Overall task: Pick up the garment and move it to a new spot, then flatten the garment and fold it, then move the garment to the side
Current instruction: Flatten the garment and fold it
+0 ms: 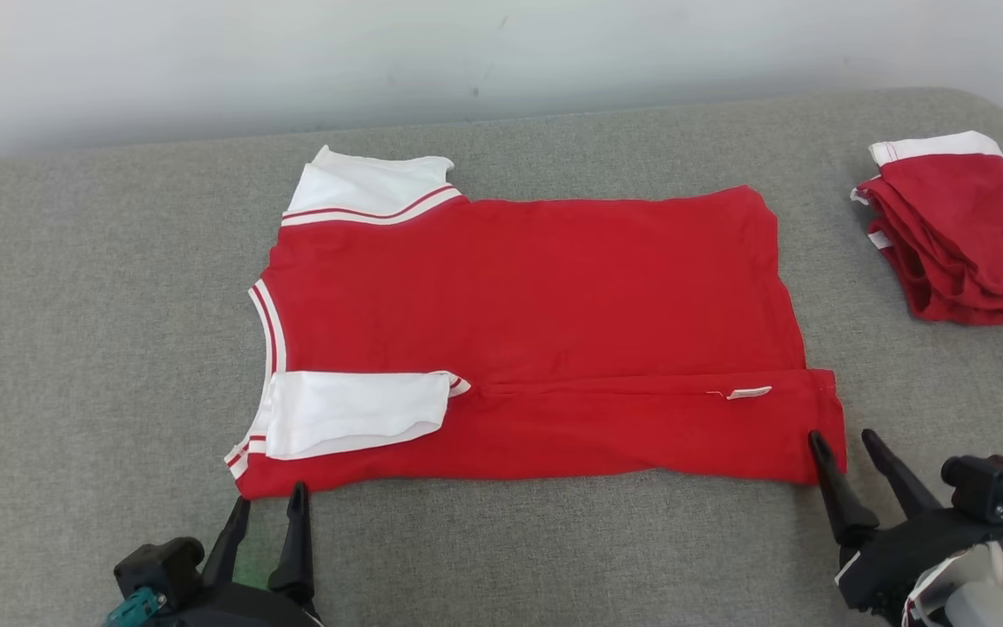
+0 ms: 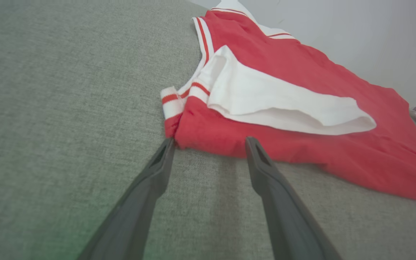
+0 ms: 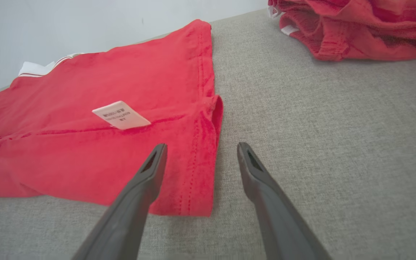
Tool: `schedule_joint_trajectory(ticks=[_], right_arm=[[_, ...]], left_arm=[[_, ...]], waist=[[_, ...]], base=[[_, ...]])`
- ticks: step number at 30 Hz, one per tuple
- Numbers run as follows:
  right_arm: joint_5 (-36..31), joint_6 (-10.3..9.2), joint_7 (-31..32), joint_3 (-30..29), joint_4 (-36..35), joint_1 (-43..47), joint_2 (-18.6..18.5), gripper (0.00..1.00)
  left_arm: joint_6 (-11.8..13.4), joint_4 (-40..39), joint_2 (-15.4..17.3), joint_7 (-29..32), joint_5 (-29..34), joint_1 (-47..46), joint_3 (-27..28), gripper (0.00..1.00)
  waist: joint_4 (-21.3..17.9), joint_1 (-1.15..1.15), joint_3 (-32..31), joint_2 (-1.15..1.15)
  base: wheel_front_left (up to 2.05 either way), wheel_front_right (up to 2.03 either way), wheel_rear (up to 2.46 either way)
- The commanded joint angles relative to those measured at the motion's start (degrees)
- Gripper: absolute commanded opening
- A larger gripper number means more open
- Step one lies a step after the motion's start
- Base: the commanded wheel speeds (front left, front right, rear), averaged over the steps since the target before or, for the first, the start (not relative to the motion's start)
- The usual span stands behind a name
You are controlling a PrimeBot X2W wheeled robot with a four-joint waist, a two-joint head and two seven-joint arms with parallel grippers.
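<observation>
The garment (image 1: 536, 296) is a red shirt with white sleeves, lying flat on the grey surface with its near long edge folded over and one white sleeve (image 1: 353, 411) laid on top. A white label (image 3: 120, 115) shows near the hem. My left gripper (image 1: 271, 501) stands open at the shirt's near left corner (image 2: 173, 133), fingers astride it and holding nothing. My right gripper (image 1: 841, 440) is open at the near right corner (image 3: 197, 202), one finger (image 3: 154, 166) over the red cloth, the other over bare surface.
A second red and white garment (image 1: 959, 235) lies bunched at the far right, also seen in the right wrist view (image 3: 356, 29). The grey padded surface (image 1: 101, 348) ends at a pale wall (image 1: 501, 52) behind. Bare grey cloth lies left of the shirt.
</observation>
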Motion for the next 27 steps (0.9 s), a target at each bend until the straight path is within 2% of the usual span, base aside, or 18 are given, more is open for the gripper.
schedule_joint_trajectory(ticks=[1, 10, 11, 12, 13, 14, 15, 22, 27], right_arm=[[-0.73, -0.16, -0.22, -0.19, 0.31, 0.44, 0.30, 1.00], [-1.76, -0.16, 0.65, 2.30, 5.22, -3.21, 2.99, 1.00], [-1.67, -0.16, 0.70, 2.76, 5.67, -3.58, 3.29, 0.49], [-1.65, -0.16, 0.65, 3.13, 6.26, -3.93, 3.50, 0.31], [-1.58, -0.16, 0.59, 3.44, 6.73, -4.22, 3.81, 0.00], [-1.42, -0.16, 0.50, 3.74, 7.01, -4.30, 4.12, 0.00], [-1.22, -0.16, 0.40, 3.92, 7.20, -4.22, 4.30, 0.00], [-0.68, -0.16, -0.24, 3.00, 6.08, -1.79, 2.84, 0.00], [-0.30, -0.16, -0.23, 2.29, 2.87, 2.45, 0.50, 0.00]], left_arm=[[0.25, -0.15, -0.04, -0.33, 0.60, 0.26, 0.08, 1.00], [2.31, 3.44, 1.49, -0.38, 3.62, -3.68, -0.70, 1.00], [2.15, 3.99, 1.46, -0.33, 3.82, -4.05, -0.97, 1.00], [1.87, 4.54, 1.51, -0.29, 4.10, -4.40, -1.26, 0.64], [1.61, 5.04, 1.75, -0.29, 4.72, -4.80, -1.65, 0.40], [1.70, 5.41, 1.92, -0.34, 5.26, -5.09, -2.00, 0.03], [1.75, 5.66, 1.88, -0.40, 5.46, -5.13, -2.24, 0.00], [0.47, 4.80, 1.37, -0.64, 5.08, -1.33, -1.05, 0.00], [1.39, 0.22, 0.93, -0.62, 4.82, 4.87, -0.76, 0.00]], waist=[[0.04, 0.00, 0.17, -0.01], [-0.49, 0.00, 1.20, -0.01], [-0.53, 0.00, 1.23, -0.01], [-0.53, 0.00, 1.20, -0.01], [-0.52, 0.00, 1.08, -0.01], [-0.48, 0.00, 0.82, -0.01], [-0.38, 0.00, 0.44, -0.01], [0.33, 0.00, -3.94, -0.01], [0.85, 0.00, -6.85, -0.01]], base=[[0.00, 0.00, 0.00], [0.00, 0.00, 0.00], [0.00, 0.00, 0.00], [0.00, 0.00, 0.00], [0.00, 0.00, 0.00], [0.00, 0.00, 0.00], [0.00, 0.00, 0.00], [0.00, 0.00, 0.00], [0.00, 0.00, 0.00]])
